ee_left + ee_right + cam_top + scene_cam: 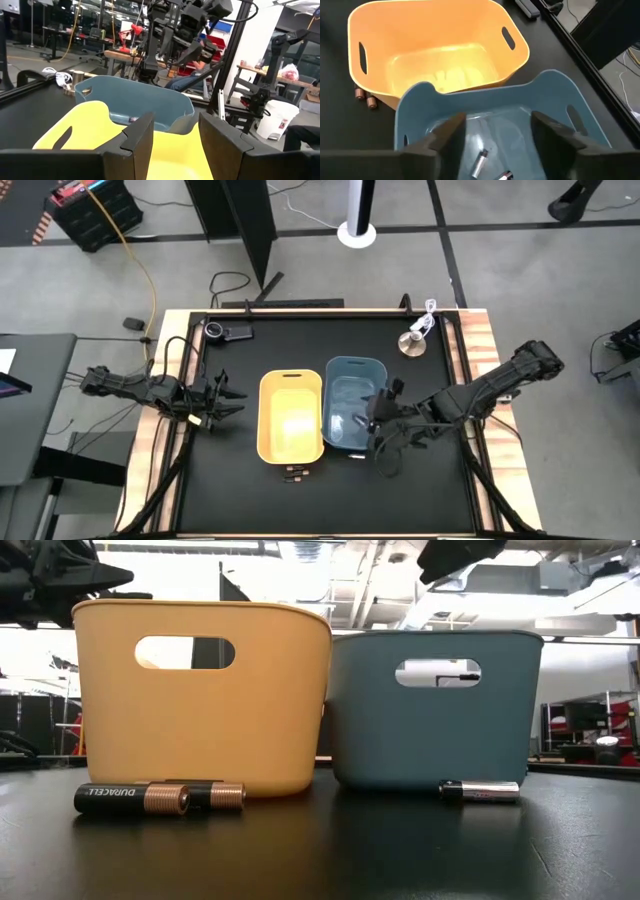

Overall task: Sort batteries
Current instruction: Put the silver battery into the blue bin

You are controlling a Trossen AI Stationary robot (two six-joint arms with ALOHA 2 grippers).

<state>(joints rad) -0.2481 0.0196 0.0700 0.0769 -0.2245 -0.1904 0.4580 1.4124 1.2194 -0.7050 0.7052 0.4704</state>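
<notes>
- The right end effector (385, 423) hangs over the right side of the blue bin (353, 372), fingers spread wide and holding nothing. Judging from that pose above the open bin, it has either just let a battery go or is about to reach for another.
- Two silvery batteries (481, 162) lie on the blue bin's floor, directly below those open fingers, so pale cells appear to belong here.
- One more silver battery (480, 791) lies on the bench just in front of the blue bin, touching or nearly touching its near wall. It is probably the next pick, since it already sits beside the bin it matches.
- Two dark copper-tipped batteries (130, 799) lie side by side on the bench at the near edge of the yellow bin (200, 700), close to the bin likely meant for them.
- The yellow bin looks empty inside.
- The left end effector (222, 402) waits left of the yellow bin, fingers wide and empty, well apart from the batteries so it leaves the right arm free room.
</notes>
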